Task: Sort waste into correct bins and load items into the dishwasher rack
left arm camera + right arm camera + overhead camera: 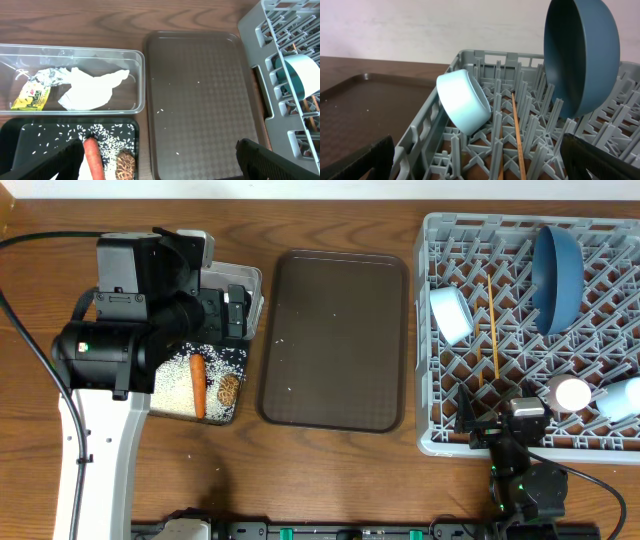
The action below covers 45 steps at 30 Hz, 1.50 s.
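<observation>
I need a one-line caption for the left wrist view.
Clear tub with wrapper and packet, black tray with carrot, lump and rice, beside a brown serving tray.

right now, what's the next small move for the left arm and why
Probably draw the left gripper up and back. Its jaws stand open and empty over the clear tub, where the wrapper lies; the carrot, brown lump and rice are in the black tray. Only a few stray grains show on the brown serving tray.
</observation>
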Available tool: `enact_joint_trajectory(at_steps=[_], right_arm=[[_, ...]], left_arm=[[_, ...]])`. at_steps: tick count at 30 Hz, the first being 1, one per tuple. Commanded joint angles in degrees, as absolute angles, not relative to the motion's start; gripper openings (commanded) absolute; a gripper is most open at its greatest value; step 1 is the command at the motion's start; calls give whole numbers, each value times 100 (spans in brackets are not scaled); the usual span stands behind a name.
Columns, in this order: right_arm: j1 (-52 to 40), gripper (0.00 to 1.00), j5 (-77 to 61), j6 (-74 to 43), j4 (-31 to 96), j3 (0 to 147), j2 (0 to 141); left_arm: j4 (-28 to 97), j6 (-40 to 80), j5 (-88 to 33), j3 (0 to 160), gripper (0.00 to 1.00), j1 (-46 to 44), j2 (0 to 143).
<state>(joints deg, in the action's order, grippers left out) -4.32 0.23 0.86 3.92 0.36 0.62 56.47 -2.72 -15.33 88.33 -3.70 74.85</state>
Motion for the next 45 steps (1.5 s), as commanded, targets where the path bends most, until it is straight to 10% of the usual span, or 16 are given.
enact_joint_trajectory(at_steps=[1,17,30,45], right_arm=[[-377,99,62,91,419,32,32],[-377,99,62,91,419,32,34],[-377,99,62,91,419,32,34],[-377,99,62,91,419,32,34]], left_arm=[[5653,-226,-1603,8901,98,-370,7485],[5693,-379,-1197,8256,98,-368,6657],[1398,-1337,-1734,3826,98,-362,3216],[714,-1350,-1734,1009,98,-360,19]])
